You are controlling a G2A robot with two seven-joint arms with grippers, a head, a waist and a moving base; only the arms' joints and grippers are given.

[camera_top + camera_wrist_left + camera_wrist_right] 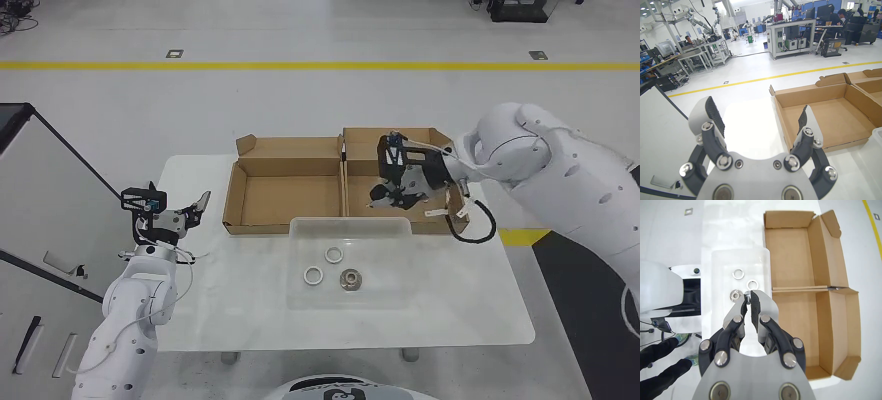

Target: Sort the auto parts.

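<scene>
We pinch small silver threaded bolt (748, 298) w/ R tool (747, 301) over right brown cardboard box (800, 323), prob. for drop-off; L tool (759, 108) open.

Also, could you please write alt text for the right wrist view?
The right gripper is shut on a small bolt. Below lie a clear tray holding two metal rings and a round bushing and, beside it, two open cardboard boxes.
</scene>
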